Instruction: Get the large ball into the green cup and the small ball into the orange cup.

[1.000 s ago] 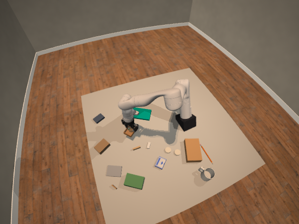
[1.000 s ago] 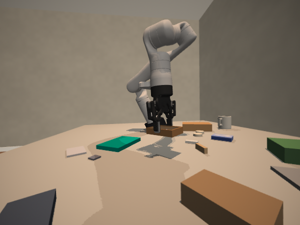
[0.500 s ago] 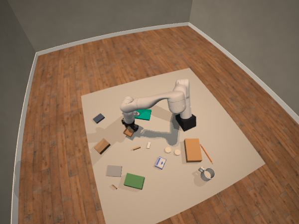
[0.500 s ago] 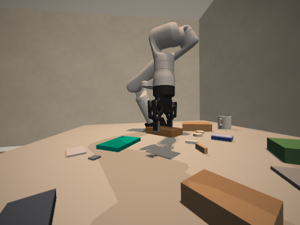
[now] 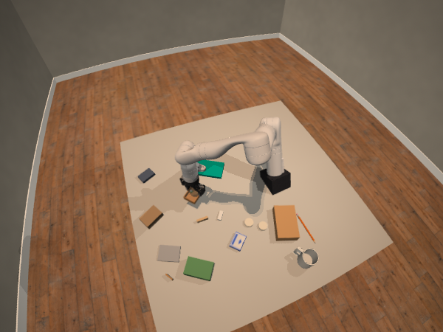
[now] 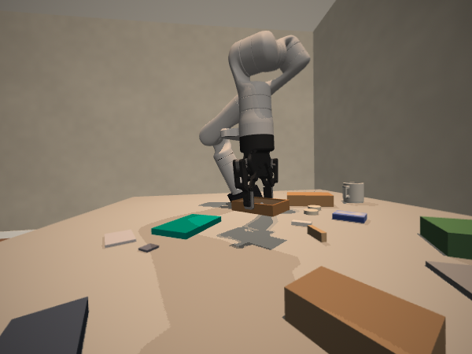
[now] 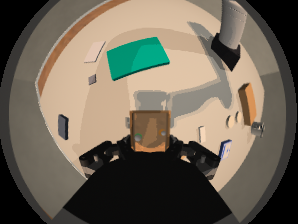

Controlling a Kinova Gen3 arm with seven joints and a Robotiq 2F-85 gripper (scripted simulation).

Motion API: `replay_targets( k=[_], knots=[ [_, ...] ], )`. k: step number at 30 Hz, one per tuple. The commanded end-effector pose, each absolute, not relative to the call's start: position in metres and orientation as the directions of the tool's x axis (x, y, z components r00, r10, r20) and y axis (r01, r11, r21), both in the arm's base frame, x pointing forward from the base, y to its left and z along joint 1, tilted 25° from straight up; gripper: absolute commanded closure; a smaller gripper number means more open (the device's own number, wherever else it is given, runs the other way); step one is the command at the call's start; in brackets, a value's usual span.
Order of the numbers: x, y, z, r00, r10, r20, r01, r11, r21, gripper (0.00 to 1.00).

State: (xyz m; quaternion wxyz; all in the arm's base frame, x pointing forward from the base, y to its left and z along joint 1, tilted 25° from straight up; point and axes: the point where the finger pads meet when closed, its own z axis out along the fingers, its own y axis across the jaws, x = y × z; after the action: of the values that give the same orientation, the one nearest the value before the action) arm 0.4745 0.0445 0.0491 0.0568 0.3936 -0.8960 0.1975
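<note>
While the white seven-joint arm (image 6: 256,106) points straight down, its black gripper (image 6: 257,193) pinches the small brown wooden puzzle box (image 6: 261,205) by its sides — lifted just off the beige counter (image 6: 220,283), shadow beneath. Puzzle sits near the counter's middle, toward the left edge in the top view, beside a flat teal slab (image 6: 186,225). Balls and cups too small to tell.

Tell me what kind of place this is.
Probably a bare test room: plain grey walls, a plank floor, and a beige mat strewn with blocks, where the gripper grips the wooden puzzle.
</note>
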Motion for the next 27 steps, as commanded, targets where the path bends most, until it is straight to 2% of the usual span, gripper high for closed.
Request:
replay_targets(
  k=[1,9,27],
  knots=[
    [0.4781,0.0413,0.0516,-0.691,-0.675,0.258,-0.721,0.627,-0.294,0.27],
    [0.4771,0.0422,0.0512,-0.692,-0.674,0.259,-0.717,0.597,-0.359,0.27],
    [0.4773,0.042,0.0513,-0.691,-0.675,0.257,-0.718,0.605,-0.343,0.27]
  ],
)
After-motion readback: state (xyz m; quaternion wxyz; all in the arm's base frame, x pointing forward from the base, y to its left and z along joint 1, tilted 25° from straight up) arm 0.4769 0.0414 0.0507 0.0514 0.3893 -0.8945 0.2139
